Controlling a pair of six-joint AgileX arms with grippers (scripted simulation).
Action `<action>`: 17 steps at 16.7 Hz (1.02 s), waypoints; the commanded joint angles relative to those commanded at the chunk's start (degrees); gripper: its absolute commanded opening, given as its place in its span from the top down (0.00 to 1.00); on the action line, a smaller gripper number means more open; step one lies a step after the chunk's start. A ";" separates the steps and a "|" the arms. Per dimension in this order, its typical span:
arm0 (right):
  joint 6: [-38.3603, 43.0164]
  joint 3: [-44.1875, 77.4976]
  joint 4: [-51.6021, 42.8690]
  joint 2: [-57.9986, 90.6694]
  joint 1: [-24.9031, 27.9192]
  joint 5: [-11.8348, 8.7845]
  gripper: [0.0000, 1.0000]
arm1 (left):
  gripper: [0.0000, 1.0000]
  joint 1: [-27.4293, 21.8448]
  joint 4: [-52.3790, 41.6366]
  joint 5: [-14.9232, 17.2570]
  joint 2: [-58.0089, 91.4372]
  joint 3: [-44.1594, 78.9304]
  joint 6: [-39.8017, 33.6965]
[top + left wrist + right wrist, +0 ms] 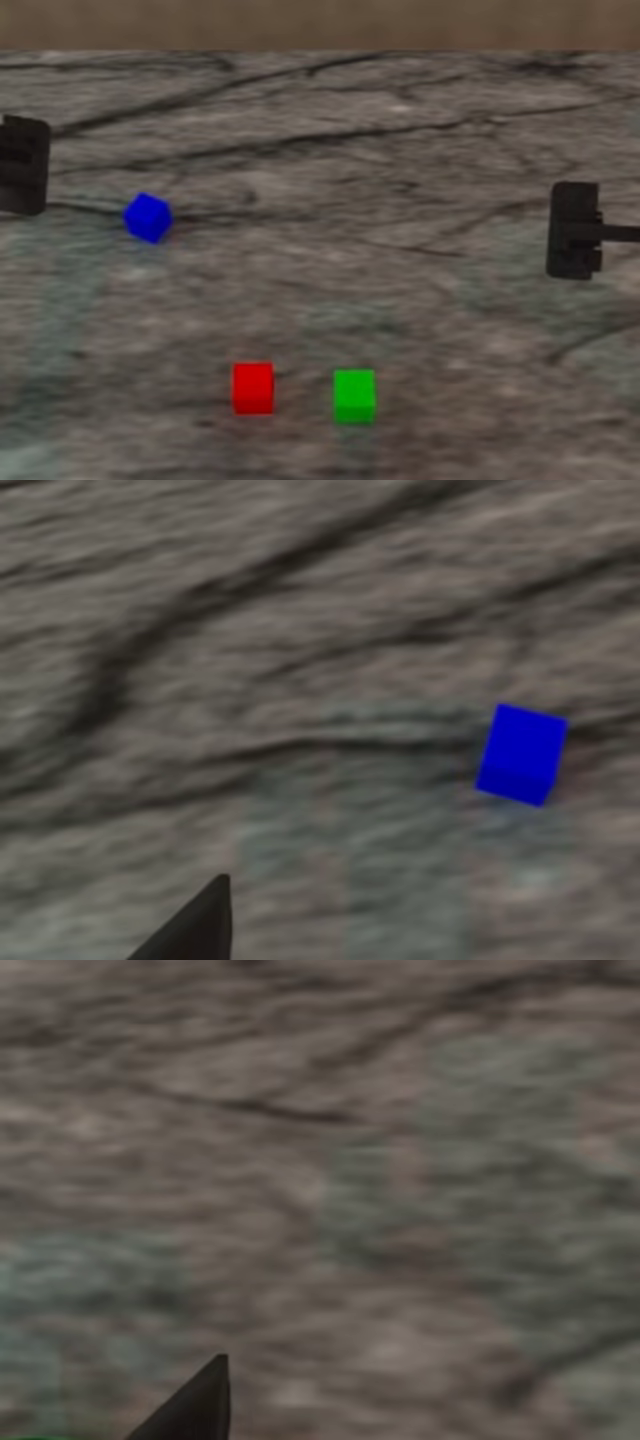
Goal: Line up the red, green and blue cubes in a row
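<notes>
Red cube [253,387] and green cube [354,395] sit side by side, apart, near the counter's [400,180] front edge — both square-on. Blue cube [148,217] lies well left and farther back, turned askew. Left gripper [22,165] and right gripper [574,231] hang at the edges — jaws' state cannot be told.
</notes>
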 joint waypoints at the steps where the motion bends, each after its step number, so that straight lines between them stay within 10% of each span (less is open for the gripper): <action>1: -2.68 -5.13 2.77 -6.12 -2.61 0.10 0.00 | 0.00 -0.53 -3.58 -0.06 7.32 5.46 0.87; 17: -25.84 -50.37 38.38 -62.54 -27.14 -9.53 0.00 | 0.00 -6.23 -38.50 0.20 74.56 63.70 9.24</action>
